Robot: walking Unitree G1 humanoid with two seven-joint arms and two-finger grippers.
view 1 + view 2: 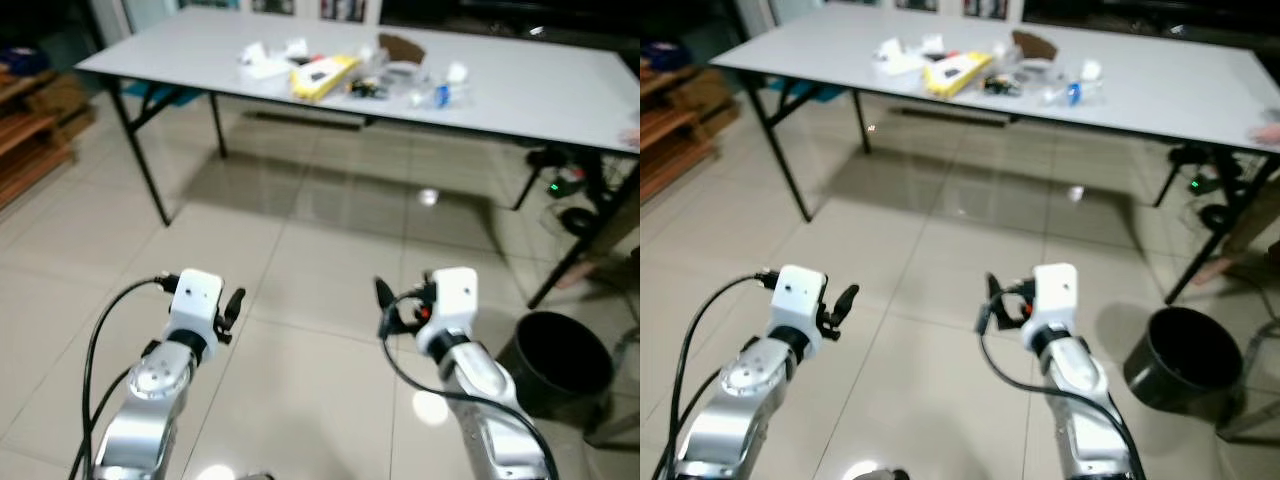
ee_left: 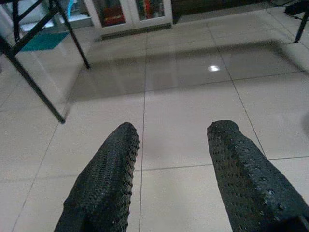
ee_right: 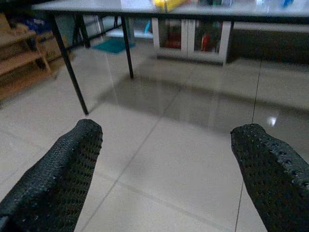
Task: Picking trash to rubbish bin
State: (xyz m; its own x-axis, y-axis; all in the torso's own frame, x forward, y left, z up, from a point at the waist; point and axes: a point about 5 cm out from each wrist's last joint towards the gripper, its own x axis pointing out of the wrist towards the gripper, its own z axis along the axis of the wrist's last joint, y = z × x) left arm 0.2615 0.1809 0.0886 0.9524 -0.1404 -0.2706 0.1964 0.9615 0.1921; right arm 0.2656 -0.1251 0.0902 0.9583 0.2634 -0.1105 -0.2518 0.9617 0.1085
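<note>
A pile of trash lies on the long white table [image 1: 530, 85]: a yellow packet [image 1: 322, 75], crumpled white paper [image 1: 262, 58], a clear plastic bottle [image 1: 440, 95] and a brown scrap [image 1: 400, 45]. A black rubbish bin [image 1: 556, 362] stands on the floor at my right, beside a table leg. Both arms are raised over the bare floor, well short of the table. My left gripper [image 1: 232, 308] is open with nothing between its fingers [image 2: 104, 186]. My right gripper [image 1: 385, 306] is open wide and empty too, its fingers [image 3: 60, 176] framing the table legs ahead.
Black folding table legs [image 1: 145, 160] stand on the glossy tiled floor [image 1: 320, 260]. Wooden shelving [image 1: 35, 130] sits at the far left. A fan and cables [image 1: 570, 195] lie under the table's right end. A person's hand [image 1: 630, 135] rests at the right table edge.
</note>
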